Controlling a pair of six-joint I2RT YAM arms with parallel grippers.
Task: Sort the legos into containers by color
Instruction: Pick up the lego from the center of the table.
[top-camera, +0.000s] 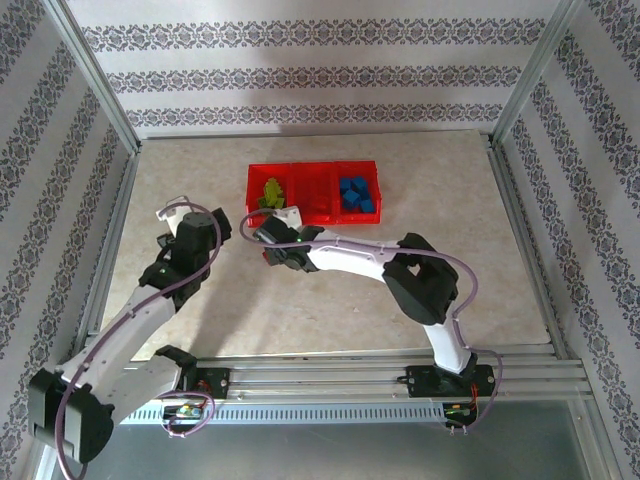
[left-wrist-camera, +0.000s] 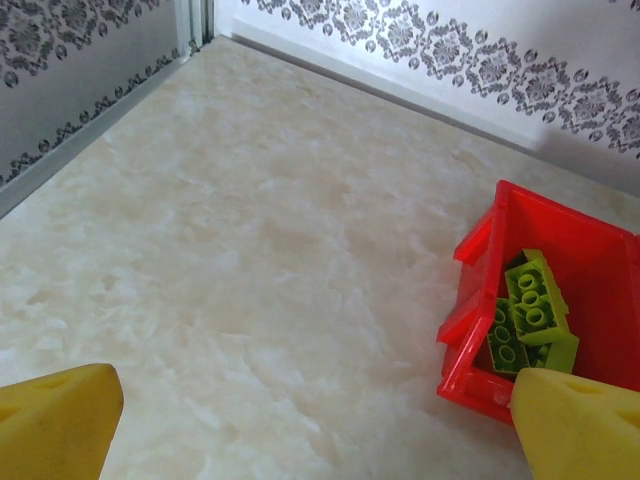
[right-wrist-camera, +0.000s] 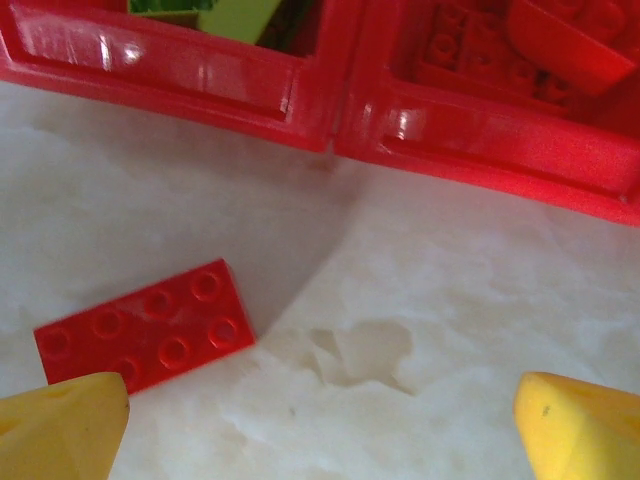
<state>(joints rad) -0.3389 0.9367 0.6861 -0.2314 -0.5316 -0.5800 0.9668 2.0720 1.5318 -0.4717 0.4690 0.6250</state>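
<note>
The containers (top-camera: 312, 168) are three red bins joined in a row at the back middle of the table. Lime green legos (left-wrist-camera: 530, 315) lie in the left bin (left-wrist-camera: 470, 300), red legos (right-wrist-camera: 480, 50) in the middle bin, and blue legos (top-camera: 355, 193) in the right bin. One flat red lego (right-wrist-camera: 145, 325) lies on the table just in front of the bins. My right gripper (right-wrist-camera: 320, 425) hangs open over the table beside it, its left fingertip (right-wrist-camera: 65, 425) close to the brick. My left gripper (left-wrist-camera: 320, 430) is open and holds nothing, to the left of the green bin.
A metal frame and patterned walls (top-camera: 300, 80) enclose the pale marble-look table (top-camera: 450, 270). The right arm (top-camera: 400, 270) stretches across the middle toward the tray's front left. The left arm (top-camera: 150, 300) stands at the left side.
</note>
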